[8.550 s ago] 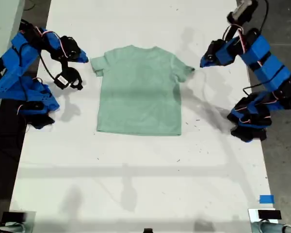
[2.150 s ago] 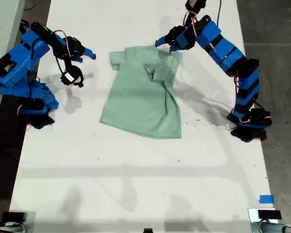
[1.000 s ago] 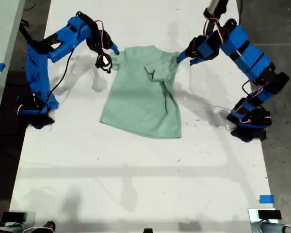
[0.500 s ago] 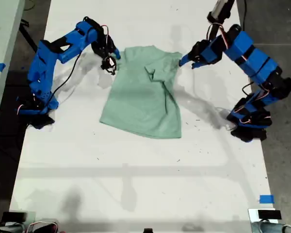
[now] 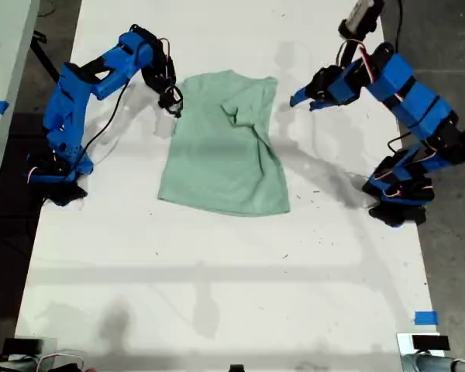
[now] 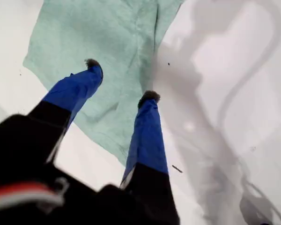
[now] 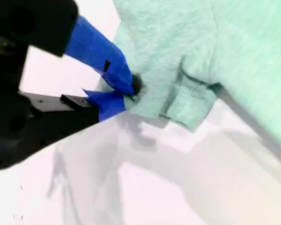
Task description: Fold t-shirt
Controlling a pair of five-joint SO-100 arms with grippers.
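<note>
1. The t-shirt (image 5: 221, 147) lies on the white desk (image 5: 217, 271), in the upper middle of the exterior view. Its neck end points to that view's top and its hem to the bottom.
2. The shirt is not flat. The sleeve on the exterior view's right is turned in over the chest, and a raised crease runs down from it toward the hem. The hem sits slightly askew.
3. Our second end effector (image 5: 173, 99) is at the shoulder edge of the shirt on the exterior view's left. In the second wrist view its jaws (image 7: 131, 91) are pressed together with a bit of the pale green cloth (image 7: 215, 42) caught at their tips, right beside the stitched sleeve hem.
4. Our first end effector (image 5: 301, 101) is off the exterior view's right side of the shirt, near the folded sleeve but not touching the cloth.
5. In the first wrist view its two blue fingers (image 6: 147, 136) stand wide apart (image 6: 122, 79) with nothing between them. The shirt (image 6: 117, 42) spreads out beyond the fingertips, and bare desk with grey shadows lies alongside it.
6. A small piece of blue tape (image 5: 425, 318) sits on the desk near the exterior view's lower right corner, well apart from the shirt.
</note>
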